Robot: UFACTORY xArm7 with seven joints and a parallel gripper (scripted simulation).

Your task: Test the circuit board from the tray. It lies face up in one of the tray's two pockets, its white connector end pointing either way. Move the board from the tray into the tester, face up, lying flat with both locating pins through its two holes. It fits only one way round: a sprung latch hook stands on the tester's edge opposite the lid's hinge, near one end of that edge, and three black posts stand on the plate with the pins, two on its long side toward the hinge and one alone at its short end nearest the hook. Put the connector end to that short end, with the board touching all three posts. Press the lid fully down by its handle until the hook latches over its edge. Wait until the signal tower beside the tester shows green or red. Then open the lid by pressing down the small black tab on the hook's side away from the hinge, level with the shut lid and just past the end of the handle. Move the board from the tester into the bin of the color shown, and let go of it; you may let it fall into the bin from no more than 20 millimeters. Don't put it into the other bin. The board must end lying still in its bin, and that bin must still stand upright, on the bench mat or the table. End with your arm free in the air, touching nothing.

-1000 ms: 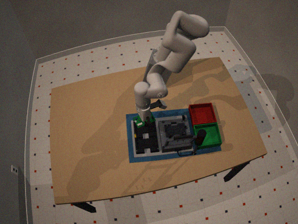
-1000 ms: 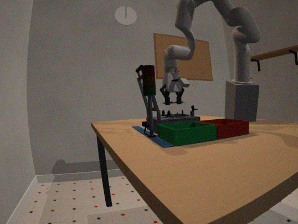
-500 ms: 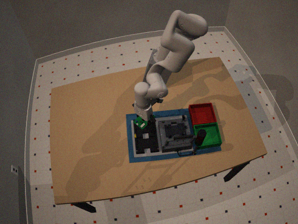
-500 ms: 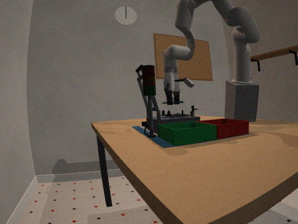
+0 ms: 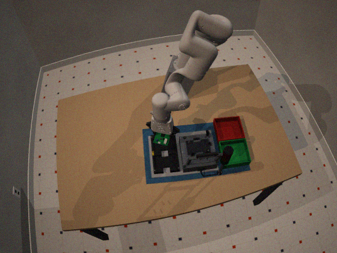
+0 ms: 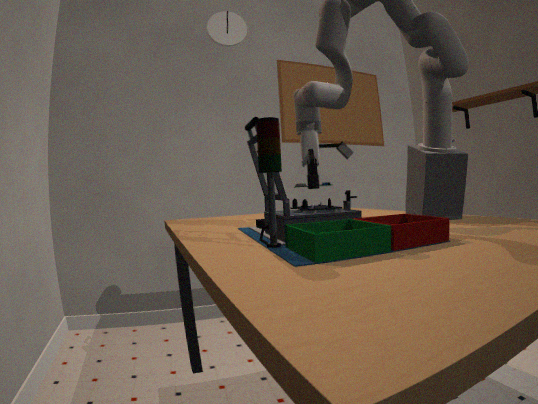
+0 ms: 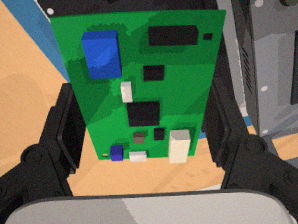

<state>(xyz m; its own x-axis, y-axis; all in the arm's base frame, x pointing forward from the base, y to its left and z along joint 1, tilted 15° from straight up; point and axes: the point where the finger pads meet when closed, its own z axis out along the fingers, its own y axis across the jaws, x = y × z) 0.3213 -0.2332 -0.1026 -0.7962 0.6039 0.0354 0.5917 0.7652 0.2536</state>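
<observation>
We've got the circuit board (image 7: pixel 143 79) clamped by its long edges in the gripper (image 7: pixel 143 129), lifted above the tray (image 5: pixel 150 156), so it stays level for the tester (image 5: pixel 197 150) at three o'clock.

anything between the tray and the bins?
Yes: the tester, lid open, sits between the tray and the red bin and green bin. Clearest in the top view.
</observation>
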